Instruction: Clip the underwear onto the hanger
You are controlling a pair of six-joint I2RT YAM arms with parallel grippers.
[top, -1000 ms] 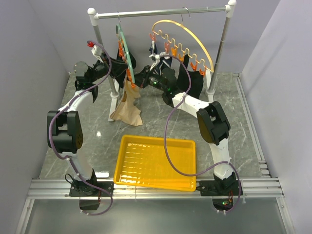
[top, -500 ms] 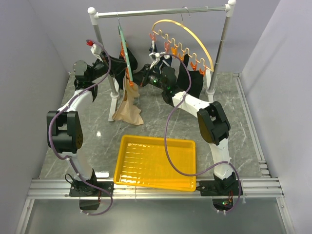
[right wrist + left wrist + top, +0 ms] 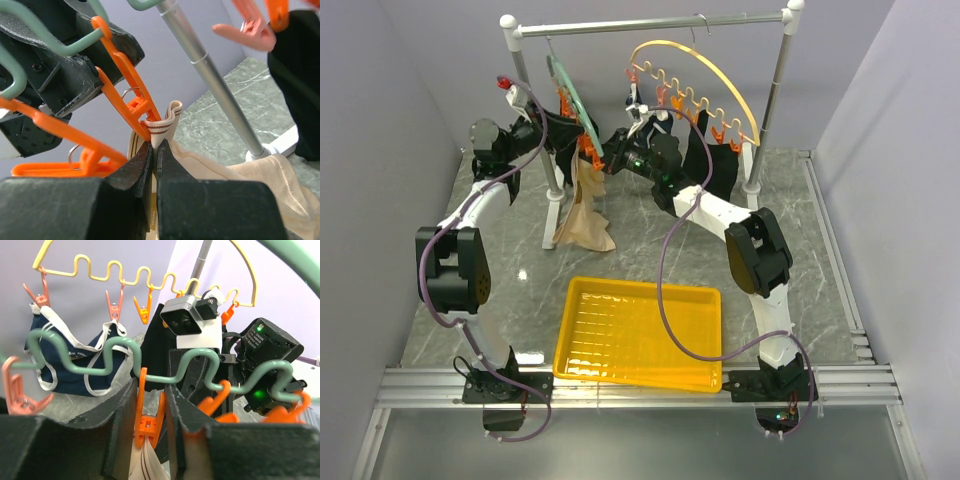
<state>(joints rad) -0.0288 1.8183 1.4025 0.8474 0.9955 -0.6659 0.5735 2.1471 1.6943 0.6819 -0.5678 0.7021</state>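
The green hanger (image 3: 570, 92) hangs from the rack rail, its wavy wire (image 3: 107, 347) carrying orange clips. One orange clip (image 3: 147, 422) bites the striped waistband of the beige underwear (image 3: 582, 215), which hangs down to the table. My left gripper (image 3: 150, 390) straddles that clip from both sides, with its fingers against the clip's handles. My right gripper (image 3: 155, 147) is shut on the underwear's (image 3: 235, 175) waistband just below the clip. In the top view both grippers meet at the hanger, left gripper (image 3: 572, 145) and right gripper (image 3: 610, 160).
A yellow arc hanger (image 3: 705, 70) on the same rail holds black garments (image 3: 710, 165) and a navy white-trimmed brief (image 3: 65, 365). A yellow tray (image 3: 640, 330) lies in front of the arms. The rack's left post (image 3: 215, 80) stands close to the underwear.
The green hanger has swung and tilted to the right, and the underwear hangs slightly straighter. My left jaws have eased a little around the clip. My right gripper stays shut.
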